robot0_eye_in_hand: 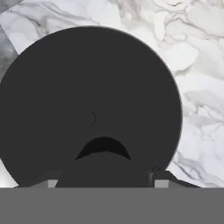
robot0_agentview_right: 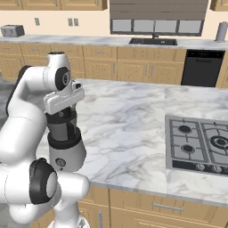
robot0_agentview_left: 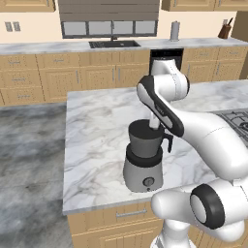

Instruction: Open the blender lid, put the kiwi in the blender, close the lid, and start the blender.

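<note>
**Pincer down on the blender lid at the island's near edge**

The marble island counter (robot0_agentview_left: 97,131) is the landmark: a broad slab of white stone veined in grey, on light wooden cabinets. A steel gas hob (robot0_agentview_right: 198,144) is set into it, well apart from the blender and to its right.

The blender (robot0_agentview_left: 144,157) stands upright on the counter near its front edge, long axis vertical. Its base is rounded, smooth, silver-grey, and the round knob faces out over the edge toward the robot. Above a black collar rises the dark grey jar, its black handle sticking out to the right.

The blender lid (robot0_eye_in_hand: 87,100) sits flat on the jar, a matte, near-black round disc with marble showing around its rim in the hand view.

The gripper (robot0_agentview_left: 154,123) hangs above the lid's right side, pointing straight down, its fingertips (robot0_eye_in_hand: 161,180) at the lid's knob. The jaws are spread, not pinching the knob.
</note>
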